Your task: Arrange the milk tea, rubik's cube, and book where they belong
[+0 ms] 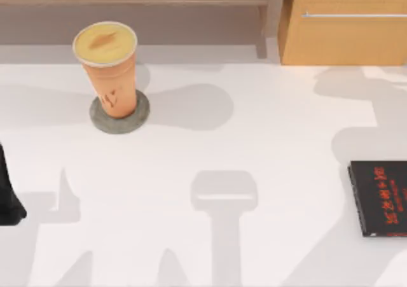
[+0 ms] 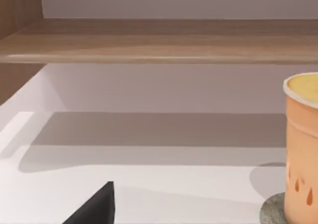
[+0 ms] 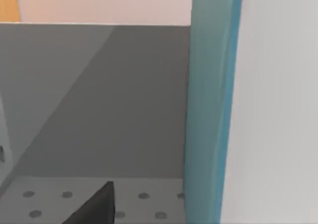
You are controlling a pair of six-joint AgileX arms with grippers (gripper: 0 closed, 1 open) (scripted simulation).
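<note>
While the milk tea point(image 1: 107, 67) stands upright on a round grey coaster point(image 1: 119, 112) at the far left of the white table point(image 1: 254, 153), the left arm point(image 1: 9, 195) sits at the table's left edge; whether its gripper is open or closed cannot be told. In the right wrist view a teal book point(image 3: 211, 105) stands upright against a grey wall; the right gripper's state cannot be told either. A thin black book point(image 1: 380, 196) with red lettering lies flat at the right edge.

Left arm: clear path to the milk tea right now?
Probably yes. The milk tea stands upright on its coaster, with bare table between it and the left arm at the left edge.
</note>
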